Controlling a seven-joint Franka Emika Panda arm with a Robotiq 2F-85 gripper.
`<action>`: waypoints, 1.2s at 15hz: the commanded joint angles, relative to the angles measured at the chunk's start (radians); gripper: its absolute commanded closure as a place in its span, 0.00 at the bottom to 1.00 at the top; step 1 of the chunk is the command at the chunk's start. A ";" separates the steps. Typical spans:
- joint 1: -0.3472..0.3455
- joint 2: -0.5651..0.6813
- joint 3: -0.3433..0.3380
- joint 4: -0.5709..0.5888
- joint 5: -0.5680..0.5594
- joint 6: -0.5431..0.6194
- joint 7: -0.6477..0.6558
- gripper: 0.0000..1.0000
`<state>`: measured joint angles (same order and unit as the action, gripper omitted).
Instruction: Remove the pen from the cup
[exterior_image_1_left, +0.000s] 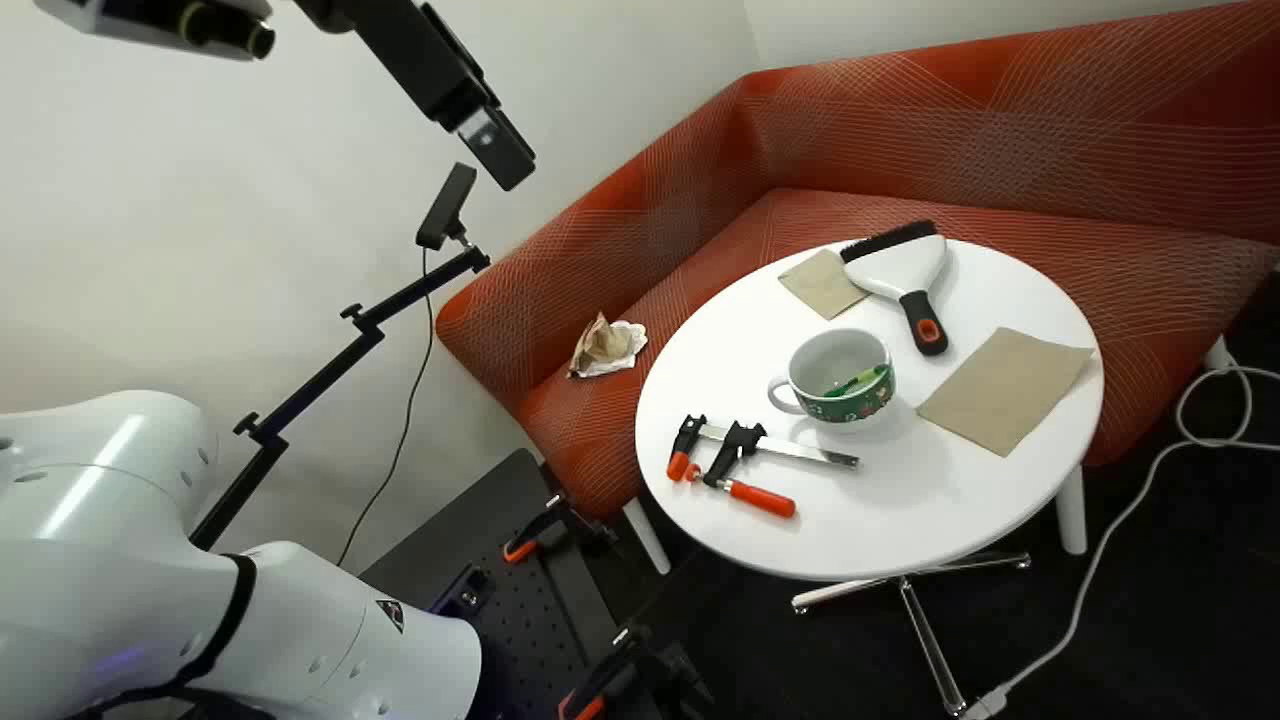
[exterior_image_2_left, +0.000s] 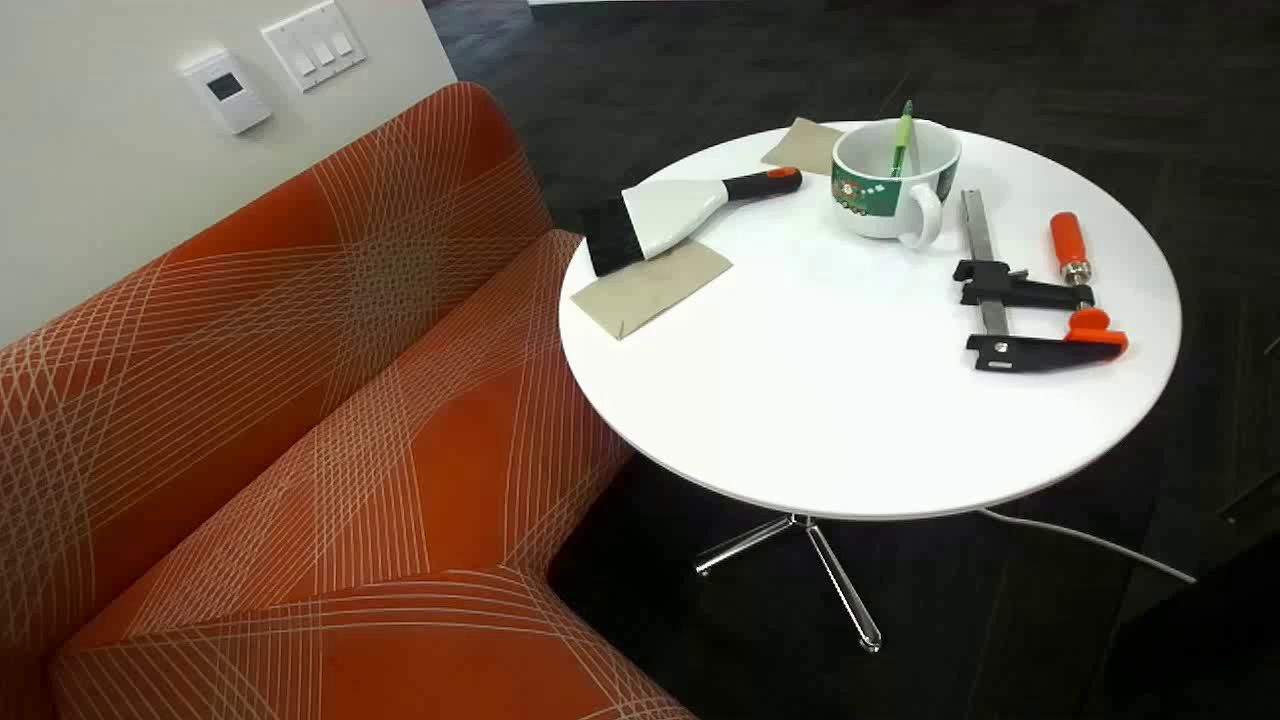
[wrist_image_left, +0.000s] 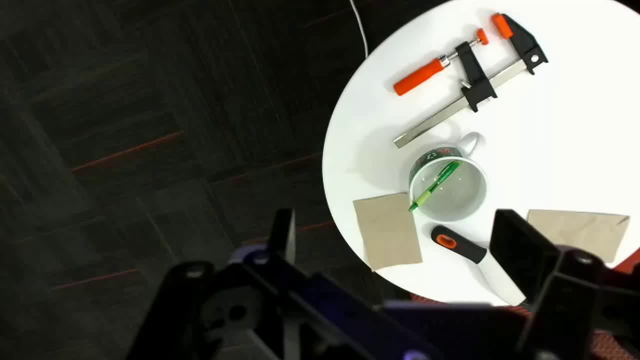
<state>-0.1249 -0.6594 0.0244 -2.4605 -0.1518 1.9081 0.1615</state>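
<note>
Gripper (exterior_image_1_left: 512, 168) is seen from its side in an exterior view, at upper left, high and well apart from the round white worktop (exterior_image_1_left: 725, 350); from this angle I cannot tell how wide it stands. On the worktop the wide cup (exterior_image_1_left: 850, 406), white with a green printed band, stands upright, and the green pen (exterior_image_1_left: 858, 383) leans inside it. Beside the cup lies a bar clamp (exterior_image_1_left: 738, 452) with orange-red handle. A brush (exterior_image_1_left: 900, 270) rests partly over one brown paper (exterior_image_1_left: 822, 285); another brown paper (exterior_image_1_left: 1005, 390) lies near the cup. The arm (exterior_image_1_left: 330, 640) carries a dark triangular label (exterior_image_1_left: 391, 614), too small for reading.

In an exterior view the wall (exterior_image_2_left: 100, 150) bears a switch plate (exterior_image_2_left: 314, 45) and a white box (exterior_image_2_left: 236, 110); its small dark display (exterior_image_2_left: 226, 86) I cannot read. Here the pen's upper end rises above the rim of the cup. The clamp has a tiny pale mark (exterior_image_2_left: 1000, 365), equally not readable.

In the wrist view the gripper enters from below, its two fingers (wrist_image_left: 520, 245) spread wide apart. The pen crosses the cup slantwise: the darker end is inside, the opposite end reaches over the rim.
</note>
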 joint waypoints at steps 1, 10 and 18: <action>0.008 0.001 -0.007 0.003 -0.004 -0.004 0.003 0.00; 0.011 0.019 -0.002 0.008 0.005 0.003 0.016 0.00; 0.022 0.254 0.081 0.023 0.079 0.158 0.291 0.00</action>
<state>-0.0965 -0.5151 0.0687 -2.4599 -0.0930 1.9835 0.3134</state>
